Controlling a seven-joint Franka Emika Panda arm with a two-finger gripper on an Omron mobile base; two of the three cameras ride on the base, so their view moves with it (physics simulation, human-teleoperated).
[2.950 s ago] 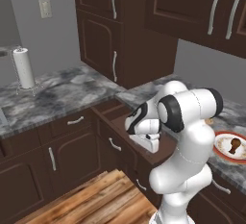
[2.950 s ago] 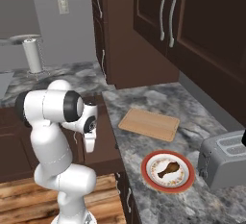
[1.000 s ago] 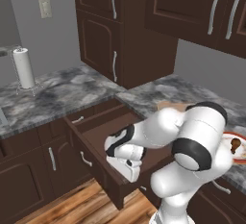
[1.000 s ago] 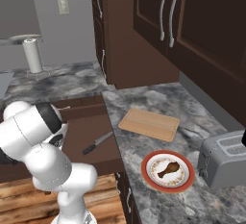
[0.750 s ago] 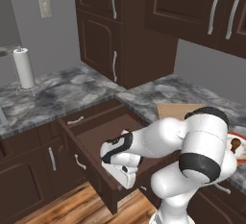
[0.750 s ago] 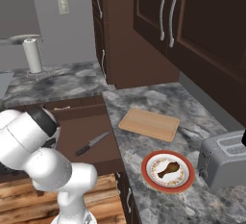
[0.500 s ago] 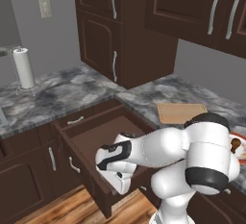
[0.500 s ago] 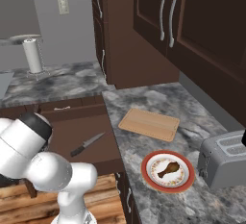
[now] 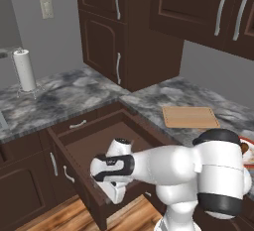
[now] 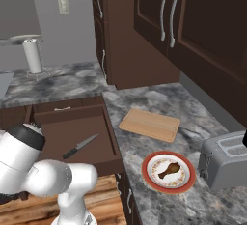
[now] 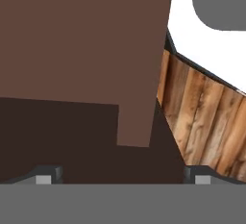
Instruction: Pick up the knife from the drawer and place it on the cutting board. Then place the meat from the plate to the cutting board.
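Right base view has the drawer (image 10: 72, 137) pulled fully out, and the knife (image 10: 80, 146) lies flat on its floor, black handle toward the front panel, blade angled toward the back right corner. It touches neither wall.

From the left base view, the gripper (image 9: 115, 191) sits on the inner side of the drawer's (image 9: 94, 145) front panel, over the near front corner, with the white forearm reaching across to it from the robot's body. So the knife is on the same side of that panel as the hand.

Hand view looks straight at brown wood at very close range: the drawer (image 11: 81, 50) front takes up most of the frame, with darker cabinet face under it and plank floor (image 11: 206, 117) off to one side. The two fingertips (image 11: 44, 179) sit far apart at the bottom corners with nothing between them, so the jaws are spread wide and empty.

Well beyond the drawer from the hand, on the grey marble counter (image 10: 144, 101), rests the cutting board (image 10: 150, 124), bare. Nearer the robot's side of it is the plate (image 10: 169, 172) with the meat (image 10: 168, 170) in its middle. A toaster (image 10: 224, 160) stands just past the plate.
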